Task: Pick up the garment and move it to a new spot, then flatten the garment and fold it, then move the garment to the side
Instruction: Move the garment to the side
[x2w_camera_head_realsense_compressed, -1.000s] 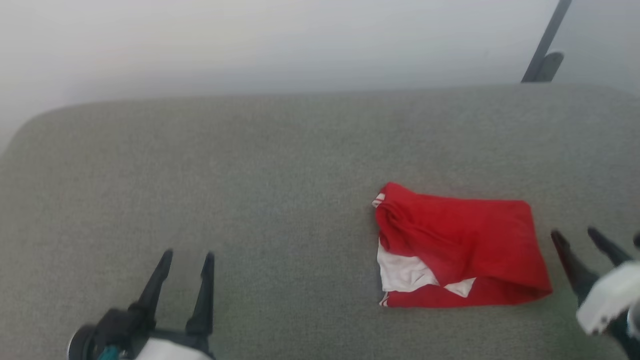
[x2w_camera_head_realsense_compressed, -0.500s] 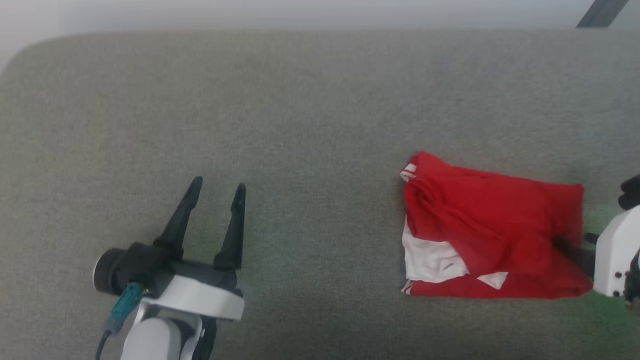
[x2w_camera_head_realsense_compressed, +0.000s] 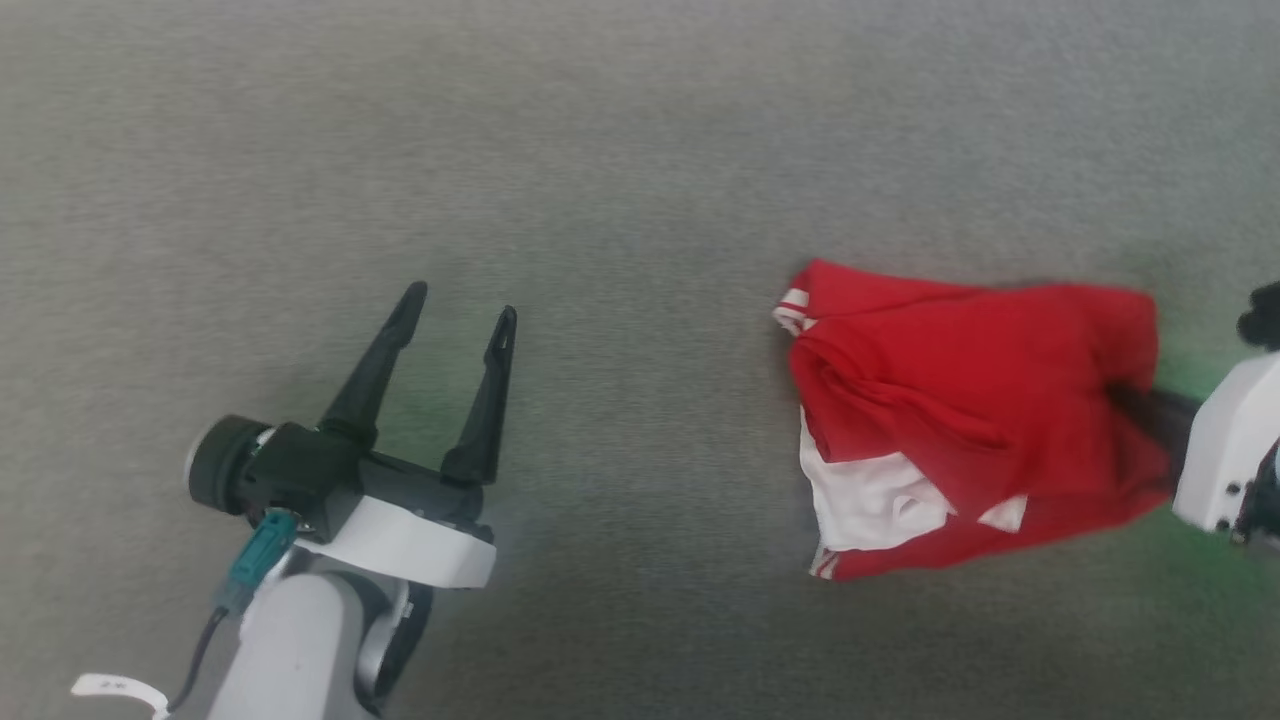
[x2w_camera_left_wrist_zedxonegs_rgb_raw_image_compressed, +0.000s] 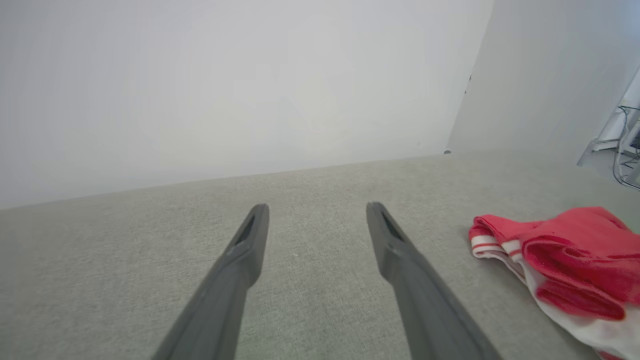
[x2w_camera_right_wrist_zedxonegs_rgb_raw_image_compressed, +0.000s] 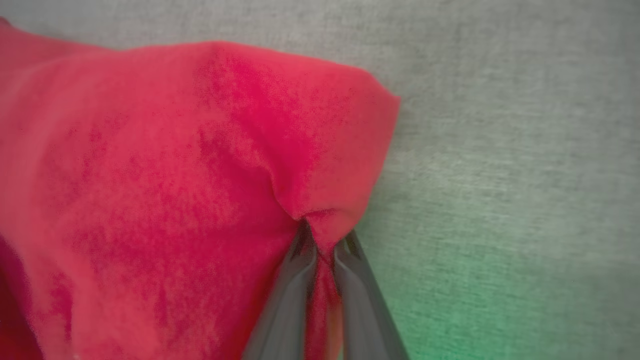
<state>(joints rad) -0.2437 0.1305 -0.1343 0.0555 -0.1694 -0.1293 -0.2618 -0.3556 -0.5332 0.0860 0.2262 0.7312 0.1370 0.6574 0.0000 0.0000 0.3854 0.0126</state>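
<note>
The garment partly hides the right gripper in the head view (wrist cropped at the edge).

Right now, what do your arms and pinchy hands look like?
My left gripper has two long, dark, pointed fingers on a black block with a round black knob. Behind it comes a white cuff and a pale grey forearm. A teal plug with a dark cable sits on the side. My right gripper has matching dark fingers and a white casing.
</note>
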